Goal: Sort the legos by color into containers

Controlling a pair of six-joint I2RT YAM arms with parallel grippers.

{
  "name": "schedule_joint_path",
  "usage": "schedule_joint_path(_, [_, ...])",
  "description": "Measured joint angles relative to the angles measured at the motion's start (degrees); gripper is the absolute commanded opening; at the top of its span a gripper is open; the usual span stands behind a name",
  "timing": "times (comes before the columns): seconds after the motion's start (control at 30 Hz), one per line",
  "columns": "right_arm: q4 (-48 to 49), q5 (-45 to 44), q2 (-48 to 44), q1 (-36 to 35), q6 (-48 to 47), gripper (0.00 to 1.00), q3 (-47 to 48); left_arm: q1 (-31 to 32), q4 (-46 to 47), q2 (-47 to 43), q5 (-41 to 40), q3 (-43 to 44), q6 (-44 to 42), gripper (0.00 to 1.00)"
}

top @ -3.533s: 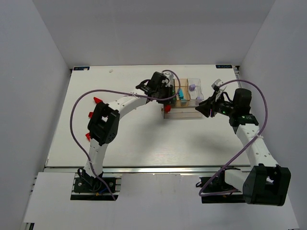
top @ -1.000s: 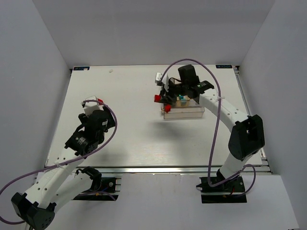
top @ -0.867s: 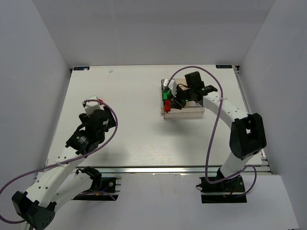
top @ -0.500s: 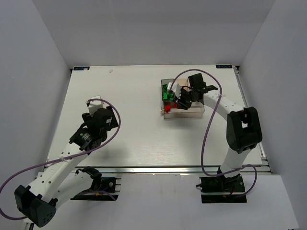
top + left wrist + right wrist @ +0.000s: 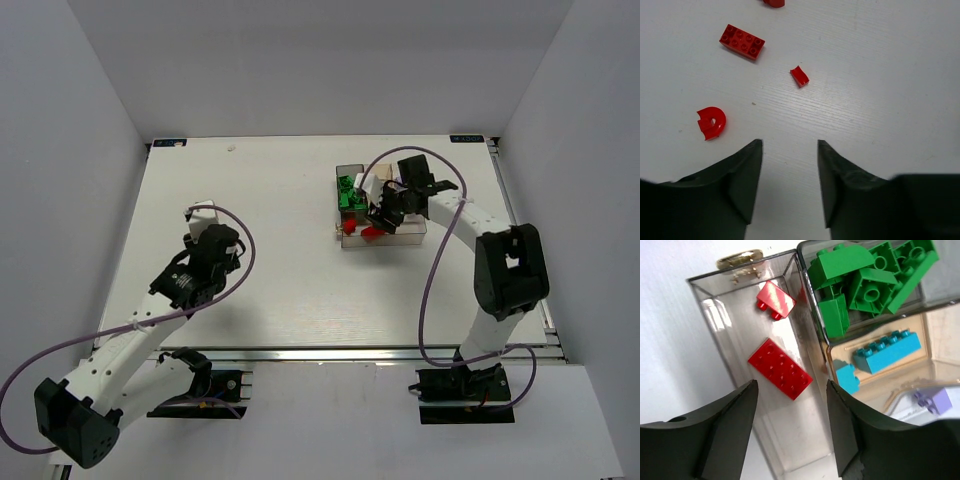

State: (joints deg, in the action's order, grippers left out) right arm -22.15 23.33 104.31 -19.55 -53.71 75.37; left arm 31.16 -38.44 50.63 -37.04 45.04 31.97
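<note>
Right gripper (image 5: 791, 385), jaws apart and empty, is shown above the long compartment of the tray (image 5: 710, 310), where two red bricks (image 5: 780, 369) lie. Green bricks (image 5: 865, 280) and blue bricks (image 5: 887, 351) fill neighbouring compartments. Left gripper (image 5: 789, 145), likewise spread and empty, is positioned over loose red pieces (image 5: 741, 41) on the table (image 5: 890, 100).

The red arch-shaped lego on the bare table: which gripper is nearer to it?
Left. The left gripper hovers just beside the red arch; the right gripper is far off, over the tray.
</note>
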Motion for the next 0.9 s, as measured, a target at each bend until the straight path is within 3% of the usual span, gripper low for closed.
schedule_joint_path(0.03, [0.1, 0.4, -1.4, 0.2, 0.6, 0.61, -0.9, -0.3, 0.1, 0.4, 0.3, 0.0, 0.0, 0.33])
schedule_joint_path(0.13, [1.0, 1.9, -7.5, 1.1, 3.3, 0.55, -4.0, -1.5, 0.6, 3.0, 1.4, 0.0, -0.1, 0.09])
schedule_joint_path(0.17, [1.9, 2.5, -10.0, 1.2, 4.4, 0.52, -5.3, -2.2, 0.8, 4.2, 2.0, 0.0, 0.0, 0.06])
schedule_joint_path(0.2, [4.1, 2.9, -13.6, 1.5, 7.0, 0.34, -7.5, -3.2, 1.1, 5.7, 2.7, 0.0, -0.3, 0.06])
schedule_joint_path(0.23, [5.8, 3.2, -17.0, 1.6, 8.9, 0.31, -9.6, -4.3, 1.3, 7.3, 3.6, 0.0, -0.4, 0.06])
schedule_joint_path(0.27, [8.2, 3.3, -21.6, 1.8, 12.8, 0.39, -12.4, -5.8, 1.6, 8.9, 4.7, 0.0, -0.4, 0.08])
schedule_joint_path(0.3, [10.0, 3.3, -25.3, 1.9, 16.5, 0.64, -14.4, -7.2, 1.9, 10.7, 5.7, 0.1, -0.4, 0.15])
schedule_joint_path(0.33, [13.2, 3.1, -29.4, 2.0, 21.7, 0.70, -16.9, -8.9, 2.3, 12.9, 7.0, 0.2, -0.4, 0.25])
schedule_joint_path(0.37, [15.6, 3.3, -33.1, 2.3, 25.5, 0.73, -19.1, -11.0, 2.6, 15.3, 8.5, 0.5, -0.2, 0.56])
schedule_joint_path(0.4, [17.2, 3.9, -36.7, 2.4, 28.8, 0.81, -20.9, -12.7, 3.1, 17.4, 10.1, 0.8, 0.3, 0.69])
schedule_joint_path(0.47, [18.2, 7.0, -41.3, 2.8, 33.9, 0.89, -22.4, -17.1, 3.7, 21.4, 12.5, 1.3, 0.6, 0.84])
schedule_joint_path(0.67, [16.5, 17.9, -44.5, 3.4, 42.2, 0.89, -23.8, -26.4, 4.9, 33.2, 18.3, 5.7, 5.9, 0.88])
schedule_joint_path(0.9, [15.3, 18.2, -49.2, 4.3, 43.7, 0.89, -28.5, -30.0, 6.3, 46.4, 21.0, 15.1, 12.5, 0.88])
